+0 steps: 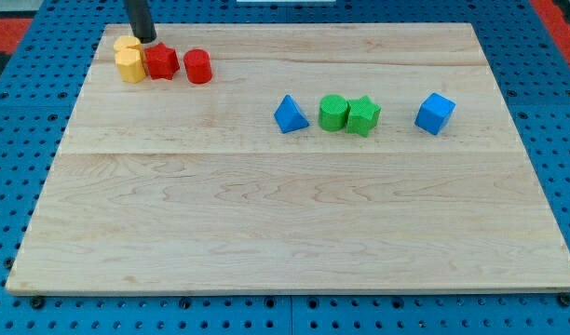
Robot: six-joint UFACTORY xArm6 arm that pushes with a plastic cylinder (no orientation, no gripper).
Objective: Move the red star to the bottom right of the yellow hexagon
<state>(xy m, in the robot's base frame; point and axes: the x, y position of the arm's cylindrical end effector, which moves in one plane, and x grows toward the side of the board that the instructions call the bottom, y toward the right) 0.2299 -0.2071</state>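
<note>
The red star (161,61) lies near the board's top left corner, touching the right side of the yellow blocks. Two yellow blocks sit together there: one (127,46) higher up and the yellow hexagon (131,67) just below it; their exact shapes are hard to tell apart. My tip (147,40) stands just above the red star's top left, between it and the upper yellow block, touching or nearly touching both.
A red cylinder (198,67) lies just right of the red star. A blue triangle (290,114), a green cylinder (332,113), a green star (362,115) and a blue cube (435,113) form a row at centre right on the wooden board (285,223).
</note>
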